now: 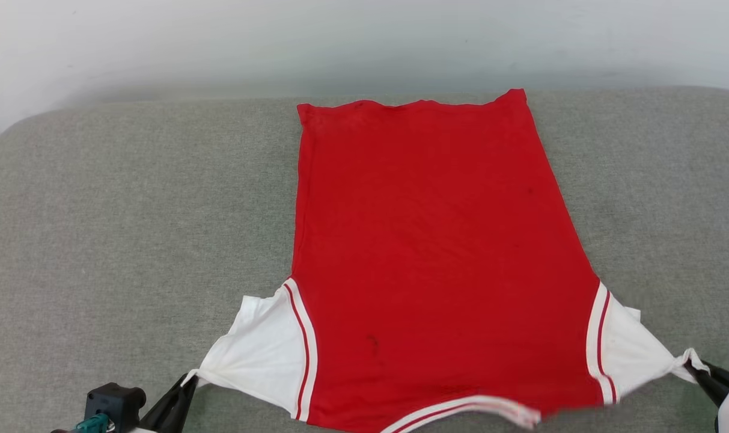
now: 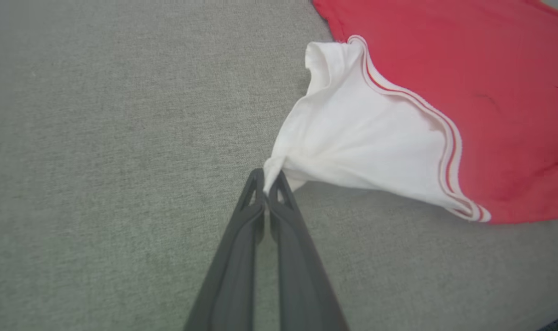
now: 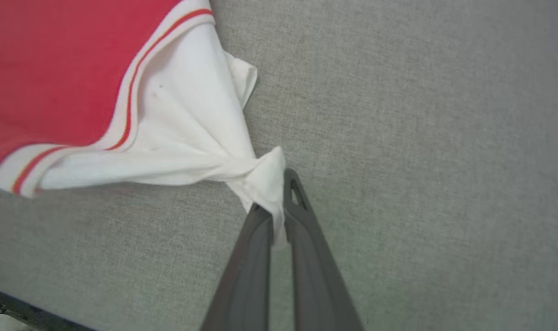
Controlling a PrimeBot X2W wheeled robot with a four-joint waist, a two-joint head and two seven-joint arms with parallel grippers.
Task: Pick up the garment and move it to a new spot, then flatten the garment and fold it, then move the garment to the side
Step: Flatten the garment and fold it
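Smooth matt cloth garment (image 1: 436, 240), coarse woven grey fabric surface (image 1: 130, 210)

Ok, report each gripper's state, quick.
Left gripper: closed, pinching the tip of one white sleeve of the red shirt.
Right gripper: closed, pinching the tip of the other white sleeve.

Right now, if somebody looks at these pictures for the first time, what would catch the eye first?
The red jersey shirt stands out first, spread flat with its plain side up in the middle of the grey fabric surface. Next come its white sleeves, each stretched outward to a point: the left gripper at the lower left and the right gripper at the lower right have their fingers shut on the sleeve tips.
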